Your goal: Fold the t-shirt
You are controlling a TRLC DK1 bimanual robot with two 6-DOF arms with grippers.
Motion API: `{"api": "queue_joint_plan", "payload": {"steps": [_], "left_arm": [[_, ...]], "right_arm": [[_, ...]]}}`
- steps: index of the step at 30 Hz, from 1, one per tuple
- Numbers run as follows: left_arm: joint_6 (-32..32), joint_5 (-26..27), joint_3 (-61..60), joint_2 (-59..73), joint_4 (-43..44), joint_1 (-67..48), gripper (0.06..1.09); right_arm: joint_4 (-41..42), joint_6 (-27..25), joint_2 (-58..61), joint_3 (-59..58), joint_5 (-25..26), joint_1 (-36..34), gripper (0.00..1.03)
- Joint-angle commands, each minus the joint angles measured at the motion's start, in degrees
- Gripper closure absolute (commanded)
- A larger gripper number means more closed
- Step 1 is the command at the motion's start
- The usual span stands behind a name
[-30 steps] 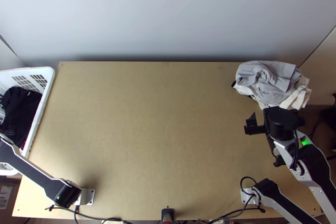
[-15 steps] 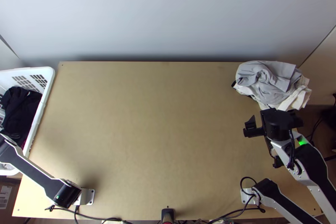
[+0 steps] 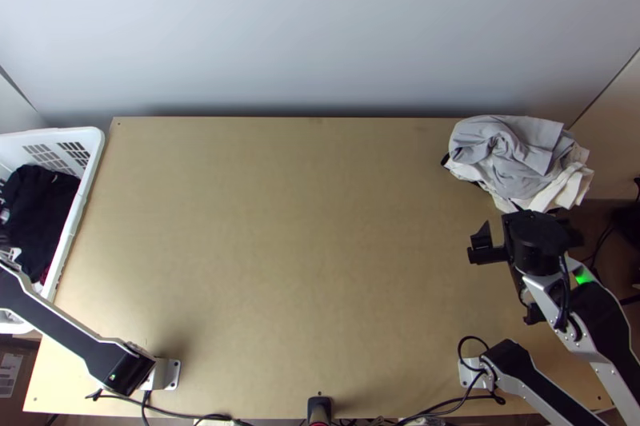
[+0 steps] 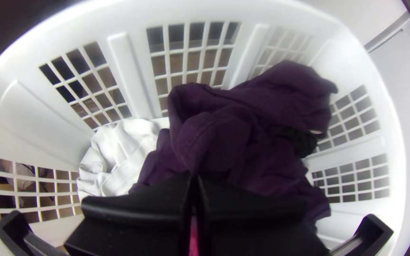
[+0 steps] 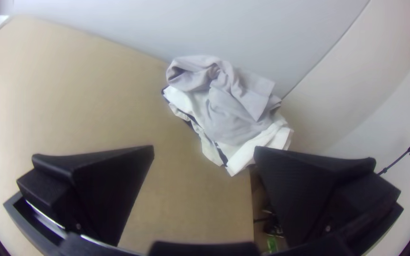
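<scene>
One white basket [image 3: 84, 201] stands beside the table [image 3: 280, 266] at nine o'clock from its middle, and we see clothes lying loosely in it: a purple garment [image 4: 243, 132], some white cloth [image 4: 119, 154] and a small black piece [image 4: 297, 140]. Over them is the left gripper [image 4: 194, 178], its fingers pressed together at the purple garment; we cannot tell whether any cloth is caught between the tips. From the top view the clothes in there look almost black to us, while the left wrist view gives us the purple and the white next to it. The purple garment is bunched, with thick rounded folds and one part up against the latticed wall; its cut we cannot make out.

At three o'clock we find the right gripper [image 3: 528, 226], its fingers spread well apart. Farther off, at two o'clock, grey cloth [image 3: 520, 158] is heaped on white layers [image 3: 574, 185], and in the right wrist view we pick out dark edging [image 5: 221, 156] among them. Past the twelve o'clock edge rises a pale wall [image 3: 320, 34].
</scene>
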Motion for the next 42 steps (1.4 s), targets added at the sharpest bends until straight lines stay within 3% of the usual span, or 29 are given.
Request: {"api": "queue_joint_plan", "payload": {"steps": [1,14,25,36,39,42], "left_arm": [[-0.9,4.4,-1.4,-13.9,-8.8,-0.9,1.05],[-7.4,16.8,-1.9,-44.6,-15.3,-2.8,1.05],[-6.5,15.5,-1.8,-70.2,-13.3,-8.6,1.05],[-4.5,14.4,-1.6,-86.3,-2.1,-8.7,1.05],[-6.5,21.8,-1.7,-89.4,-3.9,-9.3,1.05],[-13.4,30.3,-1.6,-91.7,-7.9,-9.3,1.05]], "right_arm": [[0.0,0.0,-2.0,0.2,-0.1,0.0,0.05],[0.3,-0.6,-8.0,2.7,-0.6,0.7,0.04],[0.1,-1.3,-15.9,1.3,-2.0,2.2,0.04],[-0.4,-1.1,-21.8,-0.2,-2.7,4.0,0.04],[-0.4,-1.0,-23.2,-0.9,-2.8,4.0,0.04],[-0.8,-0.2,-24.2,-1.8,-2.9,4.0,0.04]]}}
